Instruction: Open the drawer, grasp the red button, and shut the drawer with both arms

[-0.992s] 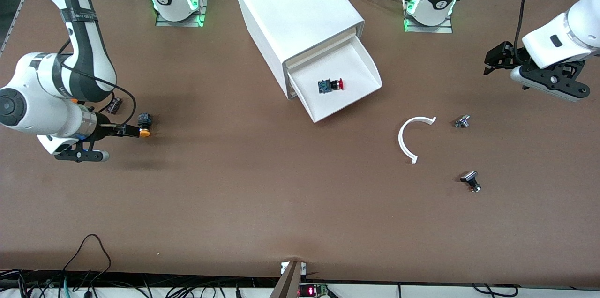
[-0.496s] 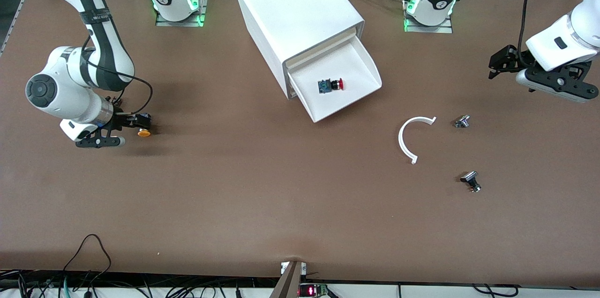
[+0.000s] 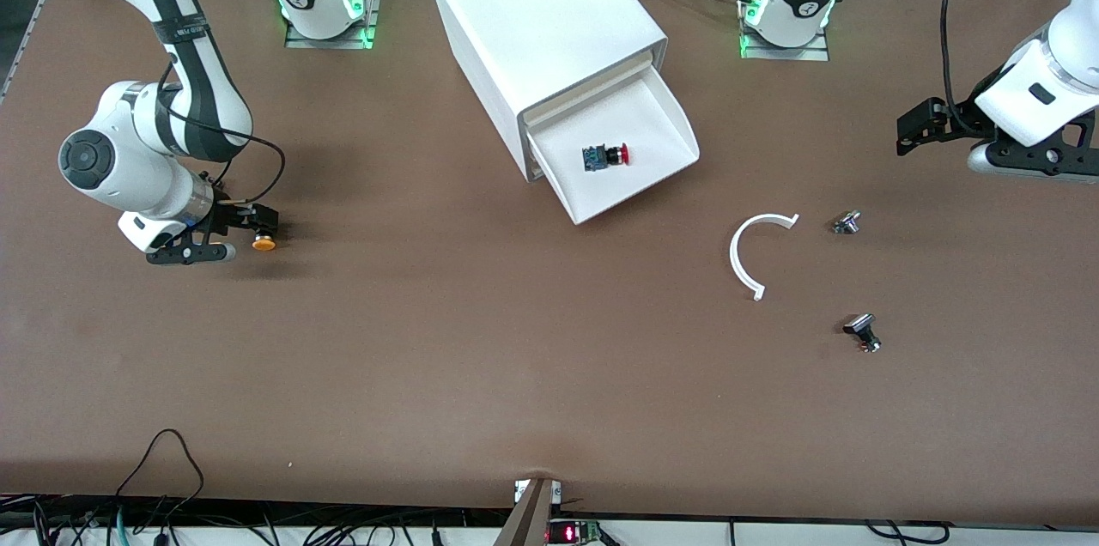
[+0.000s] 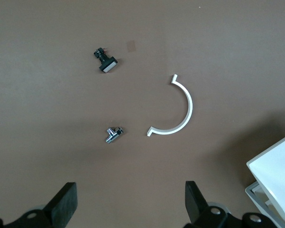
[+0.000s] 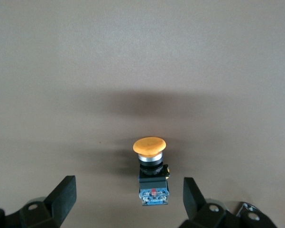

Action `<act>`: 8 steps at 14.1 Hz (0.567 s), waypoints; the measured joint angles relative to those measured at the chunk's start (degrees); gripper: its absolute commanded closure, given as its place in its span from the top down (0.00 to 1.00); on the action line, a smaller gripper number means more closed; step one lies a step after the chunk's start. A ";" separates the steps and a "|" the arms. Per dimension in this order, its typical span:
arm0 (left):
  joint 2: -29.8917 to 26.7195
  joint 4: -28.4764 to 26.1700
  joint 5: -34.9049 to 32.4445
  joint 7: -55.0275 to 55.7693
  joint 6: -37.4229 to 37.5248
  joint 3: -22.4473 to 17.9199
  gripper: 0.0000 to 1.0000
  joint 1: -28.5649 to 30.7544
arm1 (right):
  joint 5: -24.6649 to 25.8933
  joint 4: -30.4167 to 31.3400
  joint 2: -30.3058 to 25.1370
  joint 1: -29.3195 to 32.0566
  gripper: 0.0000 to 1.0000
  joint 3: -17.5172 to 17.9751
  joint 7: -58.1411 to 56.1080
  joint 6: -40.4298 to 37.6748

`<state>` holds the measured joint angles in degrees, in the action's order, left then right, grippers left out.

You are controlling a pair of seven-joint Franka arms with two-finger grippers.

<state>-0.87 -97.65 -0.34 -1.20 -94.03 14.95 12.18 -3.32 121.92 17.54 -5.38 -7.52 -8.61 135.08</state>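
Right gripper (image 3: 258,224) low over the tabletop (image 3: 481,374) at the right arm's end, fingers (image 5: 61,194) spread wide, nothing between them. Orange button (image 3: 264,244) on the tabletop just beside that gripper, cap up in the right wrist view (image 5: 149,145), black-and-blue body beneath it, clear of both fingers.

Cabinet (image 3: 541,22) near the middle of the tabletop, between the two arm bases, turned at an angle. Drawer (image 3: 652,121) pulled out from its base, toward the front camera and the left arm's end. Button (image 3: 606,155) inside the drawer, lying on its side on the white floor, red cap pointing toward the left arm's end, blue-and-black body toward the cabinet.

White arc (image 3: 749,252) flat on the tabletop, nearer the front camera than the drawer; seen too in the left wrist view (image 4: 182,111). Small metal part (image 3: 847,222) just toward the left arm's end from the arc. Black-topped part (image 3: 861,330) nearer the camera than that one, well apart from it.

Left gripper (image 3: 914,130) up over the tabletop at the left arm's end, fingers (image 4: 64,202) wide apart, empty.
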 measured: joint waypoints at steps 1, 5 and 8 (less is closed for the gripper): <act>0.01 -0.23 0.00 0.24 -0.41 0.00 1.00 -0.04 | 0.00 0.42 0.00 0.00 1.00 0.00 -0.20 0.60; 0.13 -0.55 0.00 0.63 -0.48 0.00 1.00 -0.04 | 0.00 1.07 0.00 0.00 1.00 0.00 -0.38 1.34; 0.10 -0.55 0.00 0.70 -0.48 0.20 1.00 -0.05 | 0.00 1.06 -0.02 0.00 1.00 0.03 -0.39 1.42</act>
<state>-0.77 -98.20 -0.34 -0.50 -94.51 15.16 12.13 -3.32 122.99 17.53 -5.38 -7.50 -9.00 136.50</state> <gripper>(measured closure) 0.000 0.000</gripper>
